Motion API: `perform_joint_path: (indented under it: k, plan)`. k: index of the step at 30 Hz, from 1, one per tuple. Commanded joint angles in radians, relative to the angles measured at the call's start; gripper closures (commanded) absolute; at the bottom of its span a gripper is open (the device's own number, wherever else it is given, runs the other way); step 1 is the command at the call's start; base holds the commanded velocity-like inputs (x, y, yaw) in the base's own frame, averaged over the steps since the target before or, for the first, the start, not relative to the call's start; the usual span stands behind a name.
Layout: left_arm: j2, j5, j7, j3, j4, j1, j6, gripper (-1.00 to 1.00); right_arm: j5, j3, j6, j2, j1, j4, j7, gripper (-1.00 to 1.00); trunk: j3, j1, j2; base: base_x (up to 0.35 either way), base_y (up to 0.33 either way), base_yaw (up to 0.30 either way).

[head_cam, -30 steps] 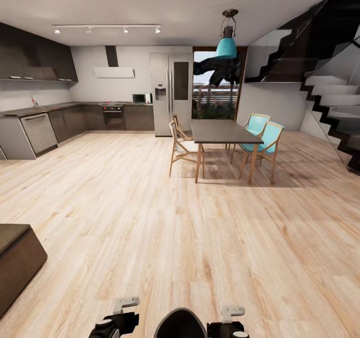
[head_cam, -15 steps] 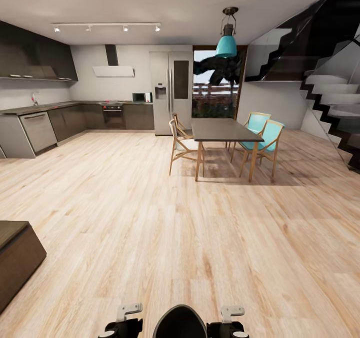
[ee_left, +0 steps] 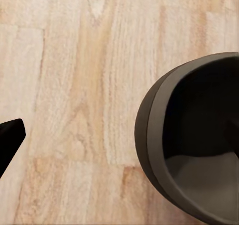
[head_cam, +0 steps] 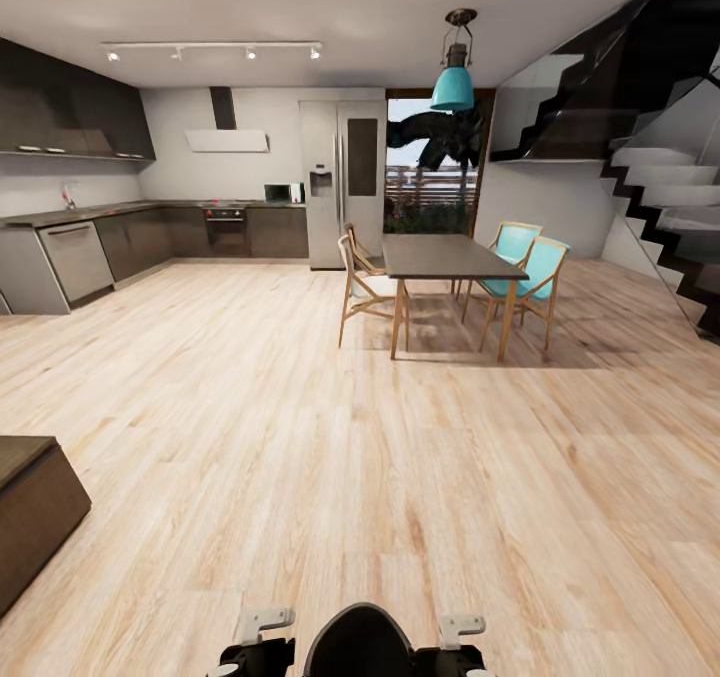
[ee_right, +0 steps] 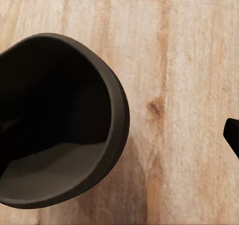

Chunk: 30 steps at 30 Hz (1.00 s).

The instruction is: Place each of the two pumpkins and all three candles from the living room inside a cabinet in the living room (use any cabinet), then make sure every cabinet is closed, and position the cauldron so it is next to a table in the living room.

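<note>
Now my head view has shifted against a second ago: the dark-brown cabinet [head_cam: 35, 512] sits slightly higher at left, the dining table [head_cam: 448, 259] ahead. No readable writing. In my left wrist view, wooden floor [ee_left: 84, 85] beside the black cauldron [ee_left: 199, 140]; my right wrist view matches. I cannot tell either gripper's state.

An open-plan home: a kitchen with dark cupboards [head_cam: 70, 117], oven [head_cam: 227, 232] and fridge [head_cam: 342, 185], a dining table [head_cam: 445, 259] with chairs [head_cam: 525, 272], and a staircase [head_cam: 665, 217].
</note>
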Motion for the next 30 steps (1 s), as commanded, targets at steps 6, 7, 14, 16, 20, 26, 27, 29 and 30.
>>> perform_joint_path:
  k: [6,7,14,16,20,26,27,29,30]
  plan:
    - [-0.005,0.009,0.004,-0.034,-0.002,0.0,0.004,-1.0,0.0,0.007,0.003,-0.001,0.0,0.004,0.0,-1.0,-0.02,0.023,-0.043,0.0,0.0,0.0]
    - [-0.006,0.009,0.004,-0.037,-0.002,0.0,0.004,-1.0,0.0,0.007,0.003,0.0,0.0,0.004,0.0,-1.0,-0.023,0.027,-0.05,0.0,0.0,0.0]
    - [-0.01,0.009,0.004,-0.042,0.01,0.001,0.002,-1.0,0.0,0.007,-0.016,0.001,0.0,0.008,0.0,-1.0,-0.045,0.054,-0.099,0.0,0.0,0.0]
    - [-0.01,0.008,0.002,-0.042,0.012,0.0,0.002,-1.0,0.0,0.007,-0.02,0.006,0.0,0.011,0.0,-1.0,-0.051,0.061,-0.113,0.0,0.0,0.0]
    - [-0.009,0.009,-0.002,-0.042,0.013,-0.001,0.002,-1.0,0.0,0.014,-0.015,0.033,-0.001,0.013,-0.001,-1.0,-0.064,0.077,-0.141,0.0,0.0,0.0]
    - [-0.007,0.013,0.0,-0.042,0.001,-0.001,0.01,-1.0,-0.004,0.019,0.041,0.036,-0.058,0.01,-0.002,-1.0,-0.083,0.1,-0.183,0.0,0.0,0.0]
    - [-0.006,0.013,0.0,-0.042,0.0,-0.001,0.012,-1.0,-0.006,0.019,0.059,0.036,-0.068,0.01,-0.001,-1.0,-0.086,0.103,-0.19,0.0,0.0,0.0]
    - [-0.006,0.014,-0.001,-0.042,-0.008,-0.001,0.014,-1.0,-0.011,0.019,0.079,0.036,-0.084,0.009,0.0,-1.0,-0.092,0.111,-0.204,0.0,0.0,0.0]
    - [-0.006,0.014,-0.001,-0.041,-0.016,-0.001,0.015,-1.0,-0.017,0.019,0.085,0.036,-0.089,0.009,0.0,-1.0,-0.095,0.115,-0.211,0.0,0.0,0.0]
